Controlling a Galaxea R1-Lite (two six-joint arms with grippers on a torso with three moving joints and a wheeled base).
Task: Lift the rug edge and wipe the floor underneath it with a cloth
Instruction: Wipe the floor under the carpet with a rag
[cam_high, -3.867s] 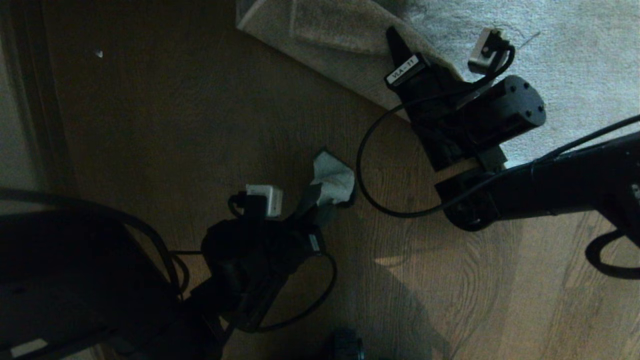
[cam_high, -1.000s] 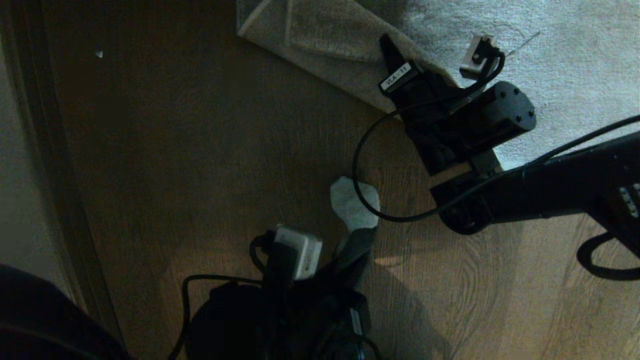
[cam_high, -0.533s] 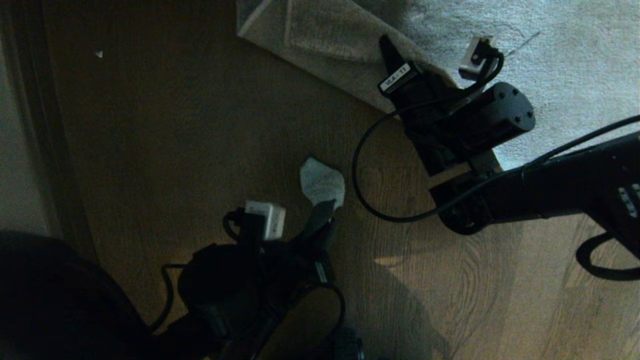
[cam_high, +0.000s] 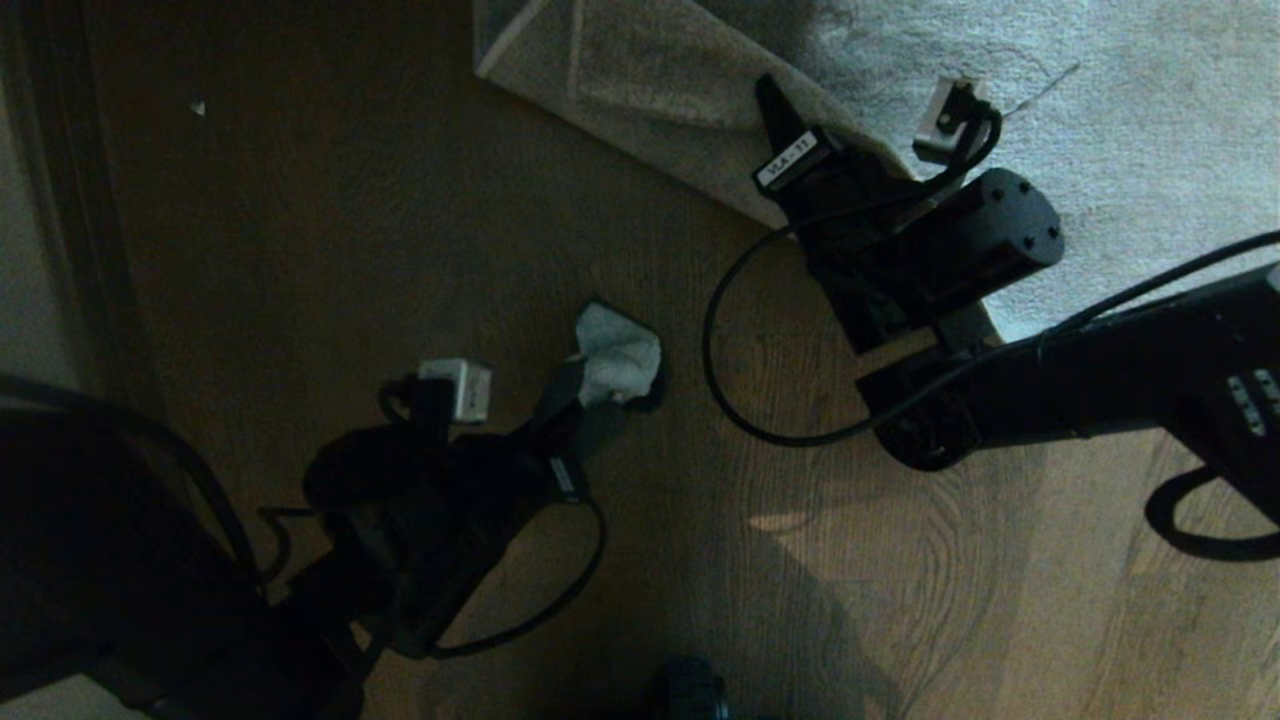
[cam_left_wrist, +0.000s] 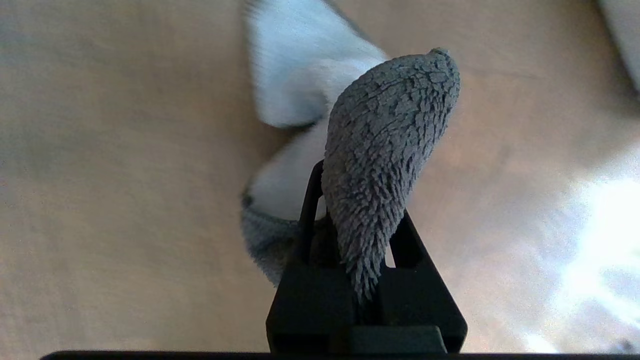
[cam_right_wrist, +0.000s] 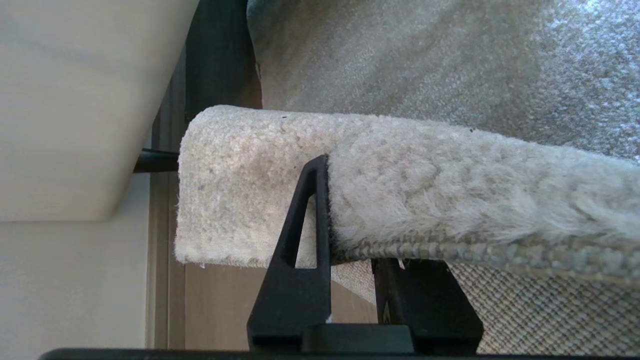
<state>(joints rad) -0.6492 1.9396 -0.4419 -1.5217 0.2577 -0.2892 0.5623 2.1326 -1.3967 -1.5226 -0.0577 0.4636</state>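
Observation:
My right gripper (cam_high: 790, 135) is shut on the rug edge (cam_high: 650, 90) and holds it raised and folded back, so the smoother underside faces up. In the right wrist view the plush border (cam_right_wrist: 425, 200) sits clamped between the black fingers (cam_right_wrist: 305, 250) of that gripper (cam_right_wrist: 350, 235). My left gripper (cam_high: 570, 400) is low over the brown plank floor (cam_high: 400, 250), shut on the small grey terry cloth (cam_high: 615, 362). The cloth (cam_left_wrist: 390, 140) bulges out past the left gripper (cam_left_wrist: 357, 225) and its free end lies on the floor.
The plush rug top (cam_high: 1150, 120) fills the far right. A pale wall with a dark baseboard (cam_high: 60, 250) runs along the left. A black cable loop (cam_high: 715, 380) hangs from my right arm between the two grippers. My dark left arm fills the near left.
The left gripper has swept the cloth leftward and slightly farther away across the floor, away from the cable loop. The right gripper has kept the rug edge lifted in place.

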